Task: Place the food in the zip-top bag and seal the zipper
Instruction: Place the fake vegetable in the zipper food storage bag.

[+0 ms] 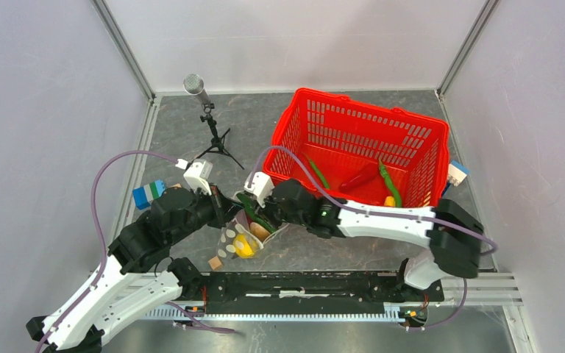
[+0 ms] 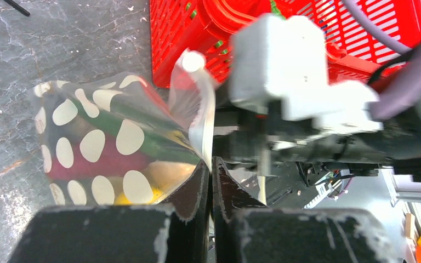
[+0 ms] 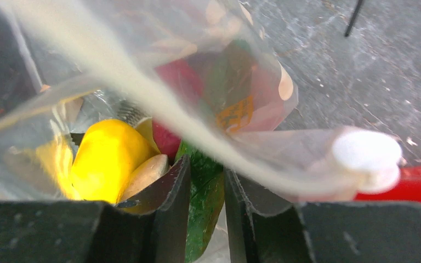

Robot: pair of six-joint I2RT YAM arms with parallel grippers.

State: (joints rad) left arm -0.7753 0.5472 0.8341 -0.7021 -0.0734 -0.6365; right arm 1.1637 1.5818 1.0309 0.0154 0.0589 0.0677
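Observation:
The dotted zip-top bag (image 1: 237, 239) lies between my two grippers, its mouth held up. My left gripper (image 2: 211, 164) is shut on the bag's white zipper strip (image 2: 203, 120). My right gripper (image 3: 205, 171) is at the bag's mouth, opening to let go of a green pod (image 3: 204, 200), with the zipper strip (image 3: 159, 104) crossing above its fingers. Inside the bag (image 3: 235, 66) I see a yellow piece (image 3: 107, 159), a brown lump (image 3: 145, 172) and something magenta. Two green pods (image 1: 318, 173), a red chilli (image 1: 359, 179) and a yellow piece (image 1: 389, 201) lie in the red basket (image 1: 371, 121).
A microphone on a small tripod (image 1: 204, 103) stands at the back left. A blue-green block (image 1: 148, 195) lies left of the left arm. A wooden cube (image 1: 215, 262) lies by the bag. Another block (image 1: 456, 173) sits right of the basket.

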